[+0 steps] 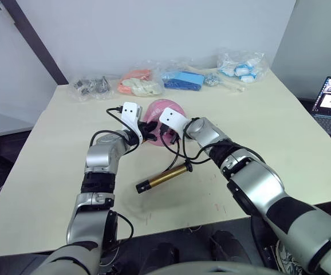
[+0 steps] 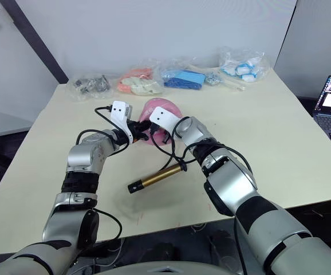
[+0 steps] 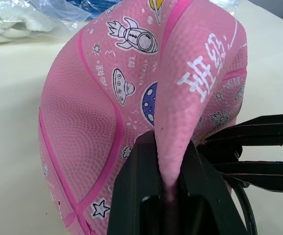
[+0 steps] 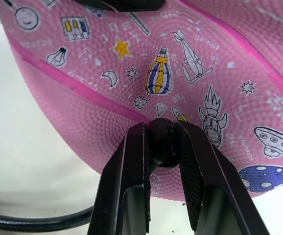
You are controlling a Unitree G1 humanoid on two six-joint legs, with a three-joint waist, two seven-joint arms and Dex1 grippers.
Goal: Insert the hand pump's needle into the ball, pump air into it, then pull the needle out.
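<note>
1. Two grippers meet at the ball [image 1: 166, 112], a pink, limp, caved-in thing on the table [image 1: 268, 126], just in front of the row of plastic-bagged items [image 1: 182, 79].
2. On the left, the left gripper [image 3: 173, 196] has its fingers pressed together on a fold of the ball's slack skin, pinching the rubber flat between them and holding the ball up on edge.
3. In the middle, the right gripper [image 4: 163, 147] pinches the round black fitting of the needle [image 4: 162, 143] between its fingers, the fitting's tip against the ball's printed surface. The pin itself is hidden, so I cannot tell whether it is already inside the valve or only touching.
4. Progress, as I judge it: the work is at the insertion step. The ball is plainly flat, so pumping and pulling the needle out are both left to do.
5. The hand pump [image 1: 164, 177] lies free on the table near the ball, on the robot's side of it. Its long axis runs diagonally, one black-capped end toward the robot's left and near side, the other end up toward the right gripper, from which the black hose [image 1: 180, 153] loops to the fitting.
6. The needle's fitting points straight into the ball.
</note>
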